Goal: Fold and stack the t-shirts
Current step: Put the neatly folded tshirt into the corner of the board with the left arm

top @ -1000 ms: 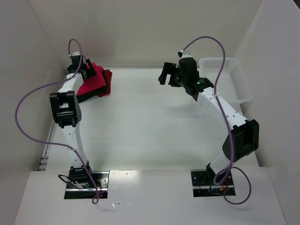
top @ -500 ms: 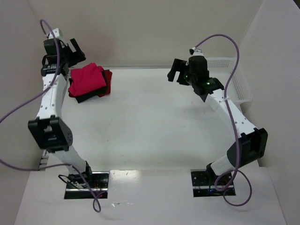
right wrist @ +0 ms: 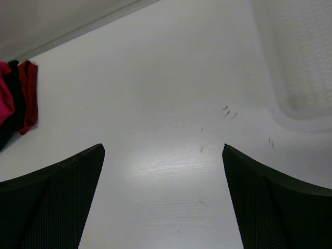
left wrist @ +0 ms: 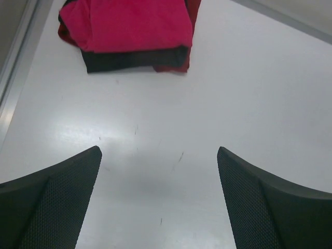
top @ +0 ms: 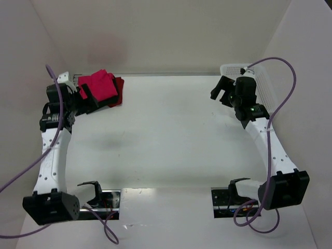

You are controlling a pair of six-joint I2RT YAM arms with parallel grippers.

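Note:
Three folded t-shirts lie stacked at the table's far left corner: the crimson-pink one point(top: 99, 85) on top, a black one point(left wrist: 132, 58) under it, a darker red one point(top: 119, 84) at the bottom. In the left wrist view the pink shirt point(left wrist: 127, 23) lies at the top, left of centre. The stack's edge also shows in the right wrist view point(right wrist: 26, 96). My left gripper point(top: 84, 96) is open and empty, hovering just in front of the stack. My right gripper point(top: 224, 93) is open and empty above the table's far right, beside the basket.
A white perforated plastic basket point(top: 263, 88) stands at the far right; its rim shows in the right wrist view point(right wrist: 301, 62). White walls close in the table at the back and both sides. A metal rail point(left wrist: 15, 67) runs along the left edge.
My left arm has drawn back from the stack towards the near side, gripper empty. My right arm has swung right, towards the basket. The stack stays put.

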